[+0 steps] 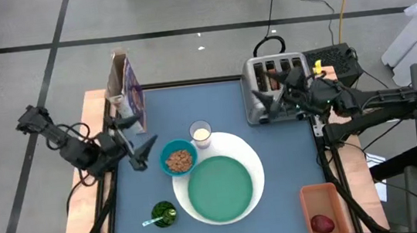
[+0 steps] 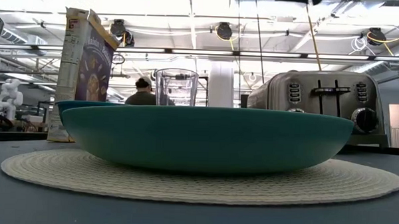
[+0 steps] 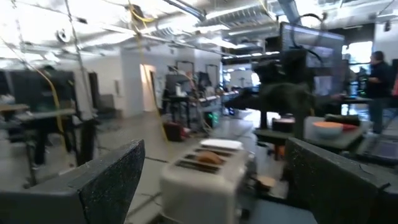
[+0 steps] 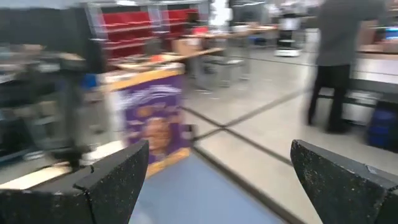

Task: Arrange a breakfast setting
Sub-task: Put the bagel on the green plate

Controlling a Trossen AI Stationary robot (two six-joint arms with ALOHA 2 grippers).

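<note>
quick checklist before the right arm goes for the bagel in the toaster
1. Right gripper open: ok, fingers spread wide, nothing held.
2. Right gripper near the toaster: ok, it hovers over the toaster's front part.
3. Bagel reachable: ok, brown piece sits in a slot.
4. Landing spot free: ok, teal plate on the white placemat holds nothing.
5. Left gripper out of the way: ok, open beside the cereal box.
6. Bagel loose in slot: cannot tell.

No text can be read from here. The purple cereal box (image 2: 83, 71), standing left of the toaster (image 2: 319, 103), carries printing on its front and a label panel down its narrow side, but the letters are too small and blurred to make out.
</note>
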